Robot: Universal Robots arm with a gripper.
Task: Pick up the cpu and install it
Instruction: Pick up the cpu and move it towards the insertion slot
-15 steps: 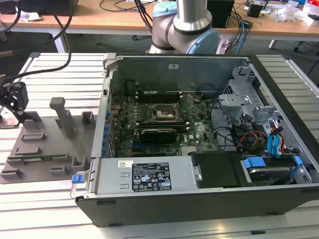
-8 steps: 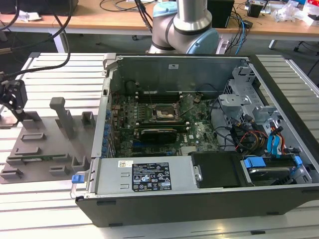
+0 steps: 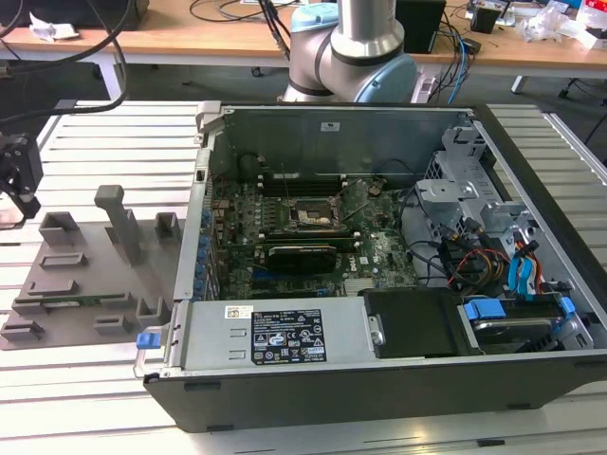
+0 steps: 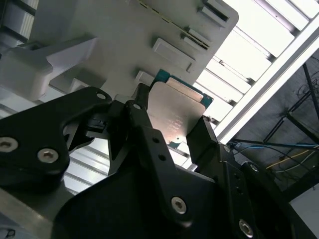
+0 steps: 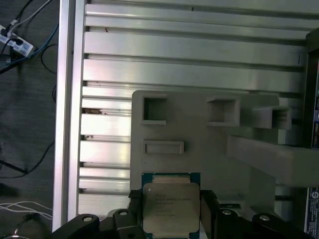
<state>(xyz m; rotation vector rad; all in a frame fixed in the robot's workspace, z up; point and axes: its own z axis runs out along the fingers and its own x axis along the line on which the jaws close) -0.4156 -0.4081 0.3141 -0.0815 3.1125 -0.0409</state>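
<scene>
The cpu [image 5: 170, 205], a silvery-grey square with a green rim, sits between my gripper's [image 5: 170, 196] two black fingers in both wrist views. In the second wrist view the fingers [image 4: 143, 117] press against two opposite edges of the cpu [image 4: 175, 113]. My gripper is shut on it. Behind the chip lies the grey plastic tray [image 5: 199, 129] with its upright holders. In the exterior view my gripper [image 3: 21, 194] hangs at the far left, over the left end of the tray [image 3: 85, 275]. The motherboard socket [image 3: 313, 216] lies inside the open computer case, well to the exterior view's right of my gripper.
The open computer case [image 3: 379, 379] takes up the middle and right of the slatted metal table [image 3: 114, 133]. Its upright side wall [image 3: 194, 237] stands between tray and motherboard. Tall tray posts [image 3: 119, 223] rise near my gripper. Drive cage and cables [image 3: 493, 256] fill the case's right side.
</scene>
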